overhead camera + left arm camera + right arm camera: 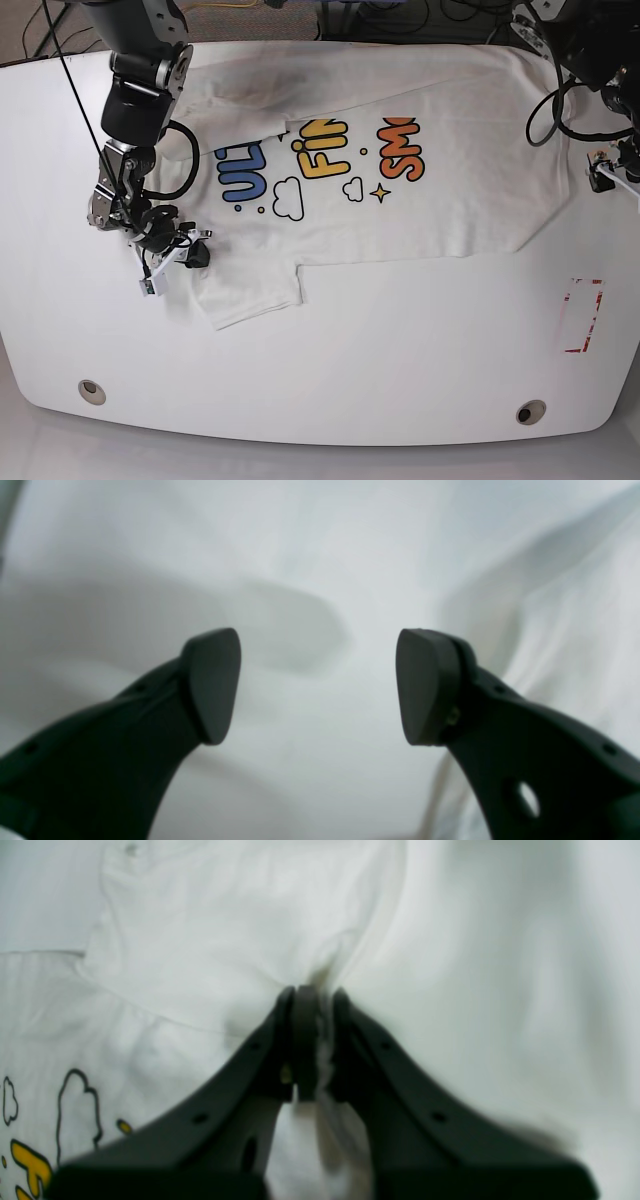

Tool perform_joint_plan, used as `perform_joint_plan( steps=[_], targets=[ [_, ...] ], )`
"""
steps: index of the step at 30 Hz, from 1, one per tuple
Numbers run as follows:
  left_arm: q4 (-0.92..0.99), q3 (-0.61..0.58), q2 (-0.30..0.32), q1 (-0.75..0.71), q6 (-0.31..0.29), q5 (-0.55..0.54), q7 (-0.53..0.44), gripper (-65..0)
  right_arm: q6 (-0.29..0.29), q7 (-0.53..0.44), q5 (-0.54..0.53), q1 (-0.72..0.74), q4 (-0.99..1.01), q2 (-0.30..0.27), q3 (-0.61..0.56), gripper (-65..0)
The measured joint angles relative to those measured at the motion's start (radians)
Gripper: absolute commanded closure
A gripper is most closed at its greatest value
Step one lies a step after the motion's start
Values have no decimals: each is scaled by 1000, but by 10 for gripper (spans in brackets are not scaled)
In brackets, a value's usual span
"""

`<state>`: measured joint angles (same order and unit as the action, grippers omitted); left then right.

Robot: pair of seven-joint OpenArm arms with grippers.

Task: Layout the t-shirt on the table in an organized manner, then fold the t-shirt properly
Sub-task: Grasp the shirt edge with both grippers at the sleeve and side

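Nearest the base camera: two round grommet holes in the table (330,400), one at the near left (92,391), one at the near right (530,411). One red-and-white tape mark (582,315) sits toward the right edge.

One t-shirt (450,200), white, lies spread across the far half of the table, print facing up. Three coloured words counted: blue, yellow, orange. Two outlined clouds and one star beside them. One sleeve (250,290) juts toward the near edge.

Right gripper (314,1005): jaws pinched together on a bunched fold of t-shirt fabric, at the garment's edge beside that sleeve. Cloth is squeezed between the pads.

Left gripper (318,685): jaws spread wide, nothing between the two pads (212,682); bare white table lies beneath, with cloth only at the right of the view. No contact with the cloth.
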<state>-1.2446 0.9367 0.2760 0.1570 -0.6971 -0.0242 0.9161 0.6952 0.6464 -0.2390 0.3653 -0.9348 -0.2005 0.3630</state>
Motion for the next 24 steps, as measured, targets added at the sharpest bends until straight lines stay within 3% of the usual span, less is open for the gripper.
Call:
perform_joint_plan(
  steps=[7,10,24],
  targets=[
    [66,-26,-3,32,0,-70,2,-458,-3,12,3,-31,-69,2,-90,-10],
    [79,-50,1,31,0,-111,45,-458,-2,7,1,-51,-97,6,-108,-10],
    [79,-201,-1,26,0,-332,65,-458,-2,5,0,-58,-106,6,-115,-10]
  ],
)
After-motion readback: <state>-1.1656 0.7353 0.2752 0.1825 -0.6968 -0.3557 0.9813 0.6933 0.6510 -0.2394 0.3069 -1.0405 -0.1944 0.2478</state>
